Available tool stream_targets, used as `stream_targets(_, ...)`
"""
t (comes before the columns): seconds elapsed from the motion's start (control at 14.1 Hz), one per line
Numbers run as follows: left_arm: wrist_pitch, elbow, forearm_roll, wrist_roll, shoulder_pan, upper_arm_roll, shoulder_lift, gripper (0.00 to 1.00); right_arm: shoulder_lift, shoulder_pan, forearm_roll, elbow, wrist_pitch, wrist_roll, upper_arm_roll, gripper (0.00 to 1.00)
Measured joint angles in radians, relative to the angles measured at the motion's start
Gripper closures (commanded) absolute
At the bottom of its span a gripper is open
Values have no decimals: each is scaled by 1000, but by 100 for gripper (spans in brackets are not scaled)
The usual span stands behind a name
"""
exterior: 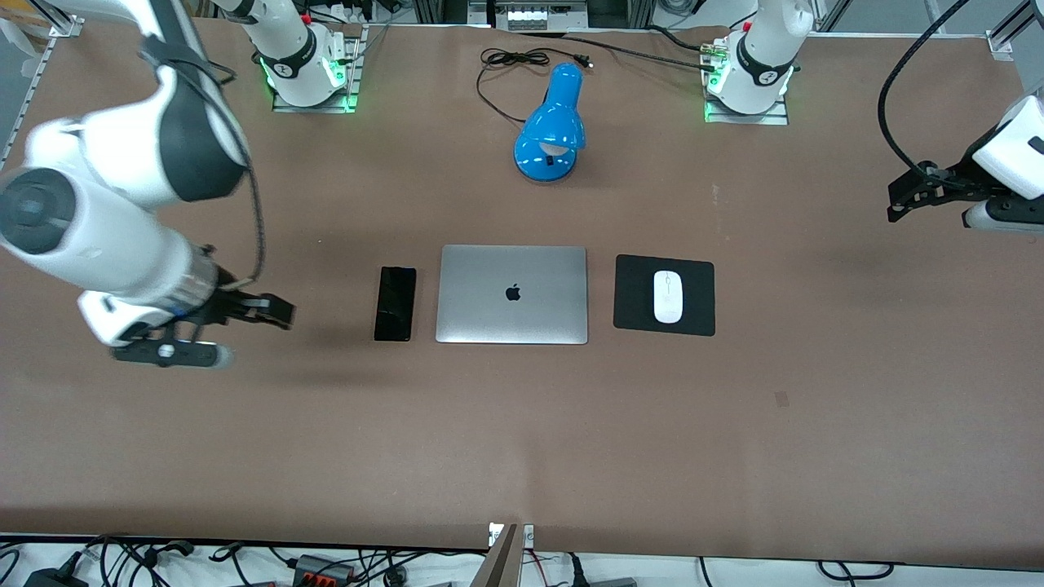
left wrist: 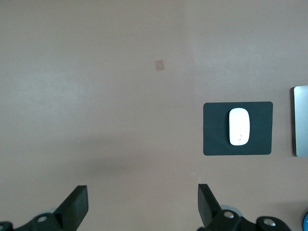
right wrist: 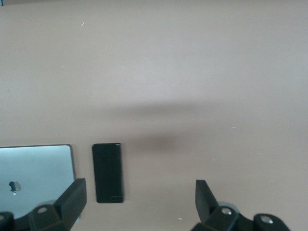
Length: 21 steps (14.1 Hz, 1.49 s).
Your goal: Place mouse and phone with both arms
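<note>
— Both grippers hang wide open, empty. Which takes the phone point(exterior: 395, 303)?
— The right gripper point(exterior: 245, 314): phone at its 3 o'clock in the front view, lengthwise 12-to-6, beside the laptop point(exterior: 512, 293).
— And the mouse point(exterior: 668, 296)?
— On the mouse pad point(exterior: 701, 318), at 8 o'clock from the left gripper point(exterior: 917, 191).

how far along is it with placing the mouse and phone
It looks essentially finished. The mouse lies on the mouse pad, and the phone lies flat beside the laptop. Neither open pincer holds anything: the left pincer and right pincer are off over bare table. Nothing visibly remains.
</note>
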Motion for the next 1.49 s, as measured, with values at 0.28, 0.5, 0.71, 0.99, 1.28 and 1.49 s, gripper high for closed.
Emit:
stream_targets(0.28,-8,-5,-1,0,-5,-3,-2,0,-38,-110,2,60,-70,-176,-22,0)
stream_targets(0.5,-15,-5,-1,0,-6,-4,-4,0,-96,-108,16,66,-88,-284,-107,0)
stream_targets(0.71,-17,-5,-1,0,-5,-3,-4,0,-145,-98,17,65,-156,-309,-139,0)
stream_targets(0.99,-18,-5,-1,0,-4,-1,-4,0,-221,-96,19,-26,-184,-310,-143,0)
stream_targets(1.28,-19,-5,-1,1,-2,2,-3,0,-389,-94,19,-277,-102,-310,-146,0)
stream_targets(1.49,-19,-5,-1,1,-2,2,-3,0,-481,-94,20,-389,-95,-310,-151,0)
